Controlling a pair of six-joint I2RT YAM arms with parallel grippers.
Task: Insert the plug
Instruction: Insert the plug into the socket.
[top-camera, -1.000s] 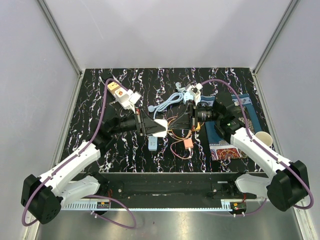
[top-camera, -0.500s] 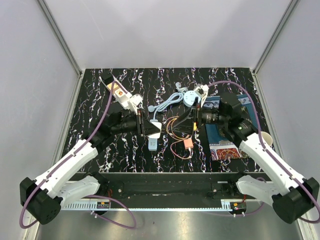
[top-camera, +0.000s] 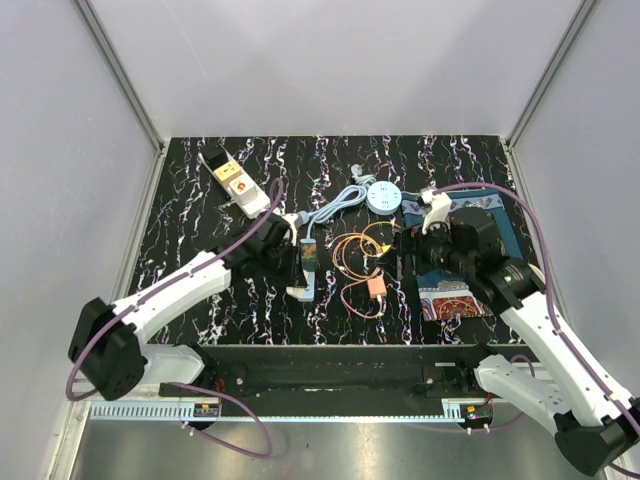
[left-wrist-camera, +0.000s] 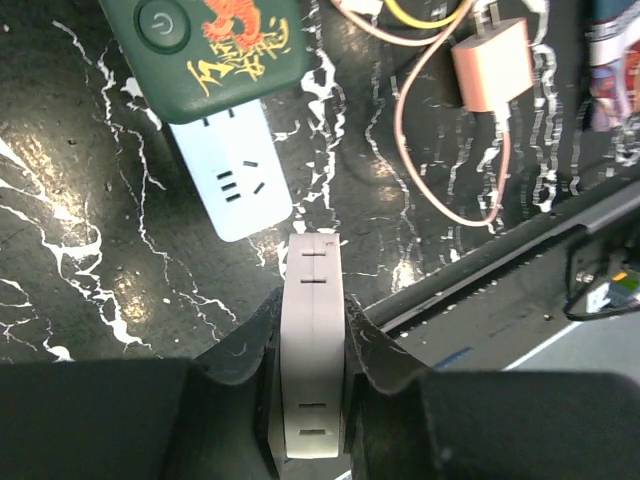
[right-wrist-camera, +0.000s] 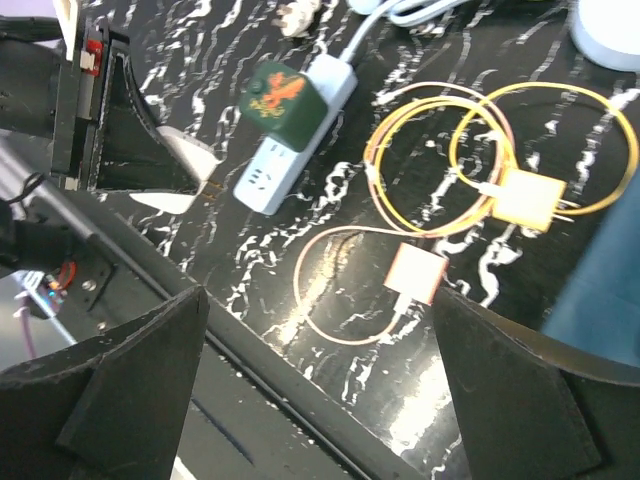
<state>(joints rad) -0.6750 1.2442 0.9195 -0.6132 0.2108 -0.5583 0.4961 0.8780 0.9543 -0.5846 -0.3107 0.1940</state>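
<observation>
- Left gripper is clenched on the white plug; the power strip lies just beyond the plug's tip.
- Right gripper gapes wide, holding nothing.

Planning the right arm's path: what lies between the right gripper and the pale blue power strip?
A yellow square charger and a pink square charger, with their coiled cables; the top external and right wrist views show it.

Green adapter cropped at top edge, power strip partly hidden beneath it
</observation>
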